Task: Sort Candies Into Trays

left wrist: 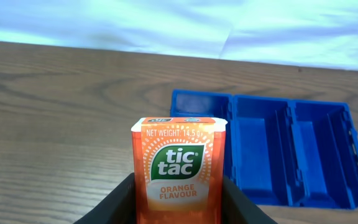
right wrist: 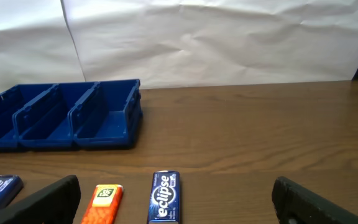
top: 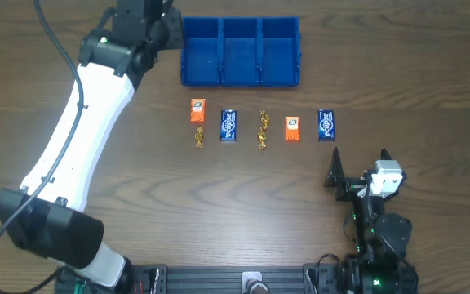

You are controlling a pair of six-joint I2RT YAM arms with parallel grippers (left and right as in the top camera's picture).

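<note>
Top view: a blue three-compartment plastic tray [top: 240, 80]. At its 6 o'clock, a row of wrapped candies [top: 263, 129] lies on the brown wooden table [top: 431, 90]. The white left arm [top: 80, 122] ends at the tray's 9 o'clock.

Left wrist view: the left gripper [left wrist: 179, 208] is clenched on an upright orange plastic mint box [left wrist: 179, 168], apparently clear of the table, near the tray.

Right wrist view: the right gripper [right wrist: 176, 202] is released, fingers spread wide, facing a blue gum pack [right wrist: 165, 196] on the table.

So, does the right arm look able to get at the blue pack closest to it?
Probably yes. The right tool is open, and the blue pack lies flat on bare table just ahead of it, apart from the orange box beside it.
</note>
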